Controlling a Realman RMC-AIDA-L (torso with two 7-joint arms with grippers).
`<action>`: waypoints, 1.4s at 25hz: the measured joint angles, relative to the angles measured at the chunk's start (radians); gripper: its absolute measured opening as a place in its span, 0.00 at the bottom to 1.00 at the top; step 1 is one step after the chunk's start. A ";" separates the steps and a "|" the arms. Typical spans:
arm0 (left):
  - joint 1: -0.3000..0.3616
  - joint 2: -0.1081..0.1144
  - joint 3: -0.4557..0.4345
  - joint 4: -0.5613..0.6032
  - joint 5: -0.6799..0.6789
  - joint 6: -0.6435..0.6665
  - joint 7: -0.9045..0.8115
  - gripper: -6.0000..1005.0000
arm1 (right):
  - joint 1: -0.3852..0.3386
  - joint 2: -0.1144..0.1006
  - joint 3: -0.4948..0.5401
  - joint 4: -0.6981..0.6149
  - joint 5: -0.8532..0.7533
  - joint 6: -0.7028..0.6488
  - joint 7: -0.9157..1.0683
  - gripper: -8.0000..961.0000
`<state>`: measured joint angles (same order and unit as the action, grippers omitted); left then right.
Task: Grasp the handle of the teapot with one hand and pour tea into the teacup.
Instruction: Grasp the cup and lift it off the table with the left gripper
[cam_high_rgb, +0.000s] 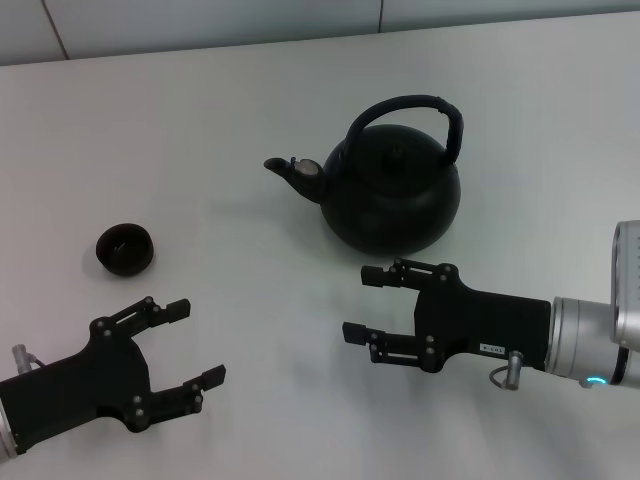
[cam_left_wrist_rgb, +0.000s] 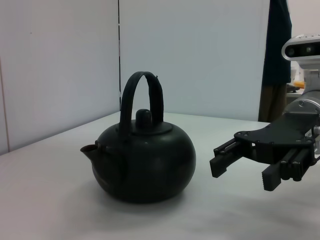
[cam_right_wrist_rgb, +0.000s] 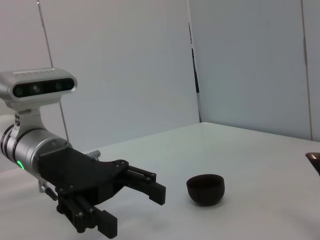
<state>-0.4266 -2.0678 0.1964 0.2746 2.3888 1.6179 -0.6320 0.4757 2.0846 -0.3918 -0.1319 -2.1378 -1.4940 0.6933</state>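
White table (cam_high_rgb: 200, 120): teapot (cam_high_rgb: 395, 195) stands upright mid-table, handle (cam_high_rgb: 405, 108) arched across its top, just beyond the wide-open, empty right gripper (cam_high_rgb: 365, 303), the nearer one; left gripper (cam_high_rgb: 195, 342), likewise open and empty, sits by the teacup (cam_high_rgb: 125, 248).

A white table (cam_high_rgb: 200, 120) fills the head view. The black teapot (cam_high_rgb: 392, 192) stands upright toward the far middle, its lid on, its short spout pointing to the robot's left, and the handle (cam_high_rgb: 412, 108) arching over its top. The small black teacup (cam_high_rgb: 125, 249) sits well apart from it, off to the left and nearer the robot. The left gripper (cam_high_rgb: 190, 342) lies low at the near left, fingers spread, just short of the teacup. The right gripper (cam_high_rgb: 365, 304) reaches in from the right, fingers also spread, close in front of the teapot but not touching it
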 joint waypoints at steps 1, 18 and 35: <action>0.000 0.000 0.000 0.000 0.000 0.000 0.000 0.84 | 0.000 0.000 0.000 0.000 0.000 0.000 0.000 0.75; 0.015 0.000 -0.065 -0.028 -0.037 -0.002 0.010 0.84 | 0.000 0.000 0.006 -0.002 0.001 0.000 0.000 0.75; 0.102 0.001 -0.293 -0.042 -0.215 -0.040 0.112 0.84 | 0.004 -0.002 0.007 -0.004 0.001 0.000 0.000 0.75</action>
<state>-0.3249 -2.0670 -0.0969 0.2331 2.1738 1.5774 -0.5202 0.4793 2.0831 -0.3853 -0.1361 -2.1367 -1.4942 0.6933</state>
